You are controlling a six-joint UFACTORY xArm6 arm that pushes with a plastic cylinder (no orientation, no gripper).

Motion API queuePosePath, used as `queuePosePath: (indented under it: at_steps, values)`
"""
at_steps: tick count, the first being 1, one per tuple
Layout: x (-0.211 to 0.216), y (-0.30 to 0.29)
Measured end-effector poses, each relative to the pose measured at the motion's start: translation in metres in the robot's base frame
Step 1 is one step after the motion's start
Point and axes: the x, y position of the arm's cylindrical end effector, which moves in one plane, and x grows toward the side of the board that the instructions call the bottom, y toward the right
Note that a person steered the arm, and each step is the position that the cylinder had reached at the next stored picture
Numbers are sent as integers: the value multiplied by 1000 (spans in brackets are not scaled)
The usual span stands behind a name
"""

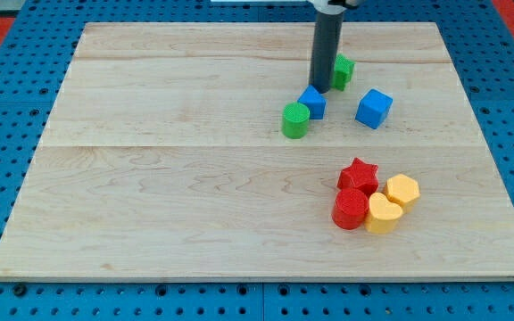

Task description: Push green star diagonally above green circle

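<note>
The green star (343,70) lies near the view's top, right of centre, partly hidden behind my rod. The green circle (295,119) stands lower and to the left of it. My tip (320,88) rests on the board at the star's left side, touching or nearly touching it, just above a small blue block (312,102). That blue block sits between the tip and the green circle, against the circle's upper right.
A blue cube (374,108) stands right of the small blue block. A cluster sits at the lower right: red star (359,174), red circle (351,209), yellow heart (383,214), yellow hexagon (402,191). The wooden board (150,178) lies on a blue pegboard.
</note>
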Motion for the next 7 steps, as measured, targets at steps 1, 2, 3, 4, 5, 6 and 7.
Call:
queuePosePath:
  at_steps: [1, 2, 3, 4, 5, 6, 7]
  values:
    - [-3, 76]
    - [-10, 91]
    - [-65, 80]
    - [-65, 6]
    - [-51, -28]
    - [-42, 26]
    - [-40, 36]
